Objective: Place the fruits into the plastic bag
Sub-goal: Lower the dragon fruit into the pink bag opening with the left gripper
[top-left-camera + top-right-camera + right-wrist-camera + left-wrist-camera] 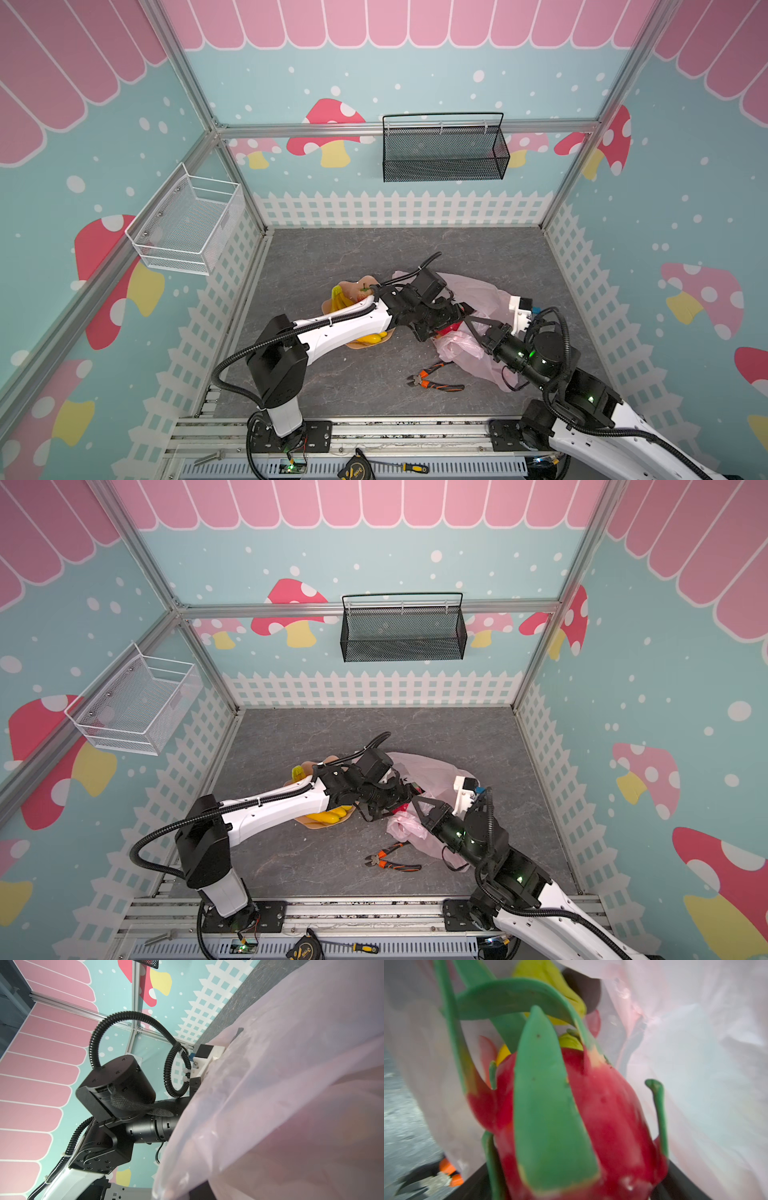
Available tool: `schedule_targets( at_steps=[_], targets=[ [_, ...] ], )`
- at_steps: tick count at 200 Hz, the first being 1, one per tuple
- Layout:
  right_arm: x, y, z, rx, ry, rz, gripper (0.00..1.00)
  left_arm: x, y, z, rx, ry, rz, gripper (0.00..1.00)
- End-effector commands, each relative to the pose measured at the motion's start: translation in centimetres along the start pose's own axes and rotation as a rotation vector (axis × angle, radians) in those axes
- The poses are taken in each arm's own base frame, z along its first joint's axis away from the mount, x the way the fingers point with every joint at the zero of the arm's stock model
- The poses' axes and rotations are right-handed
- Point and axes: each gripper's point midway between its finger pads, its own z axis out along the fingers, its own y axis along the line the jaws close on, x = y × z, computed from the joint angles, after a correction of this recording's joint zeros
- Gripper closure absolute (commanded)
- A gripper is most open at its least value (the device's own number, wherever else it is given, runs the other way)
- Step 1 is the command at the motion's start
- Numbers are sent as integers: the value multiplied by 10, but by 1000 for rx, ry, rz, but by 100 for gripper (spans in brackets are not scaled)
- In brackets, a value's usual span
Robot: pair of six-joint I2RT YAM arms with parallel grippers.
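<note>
The plastic bag (482, 291), thin, translucent pink and crinkled, lies slumped on the grey bench (332, 386); in the bag's open mouth a red dragon fruit (602, 1105) with long green scales sits in the grip of the left pincer (451, 324); deeper in the bag lie a yellow-green fruit (546, 972) and a dark brown round fruit (583, 989), touching; outside the bag, near its mouth, lie a yellow banana bunch (372, 338) and a second yellow fruit (338, 299), both partly hidden.
</note>
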Motion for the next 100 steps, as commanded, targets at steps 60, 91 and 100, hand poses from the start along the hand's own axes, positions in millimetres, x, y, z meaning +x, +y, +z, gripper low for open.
schedule_targets(
  at_steps=[60,91,100],
  targets=[
    [2,-13,-2,48,7,-2,99,34,-31,26,10,90,103,54],
    [2,-14,-4,43,4,0,99,46,-36,35,9,120,117,51],
    [2,-15,-4,45,4,0,99,49,-37,36,4,125,126,46]
  ],
)
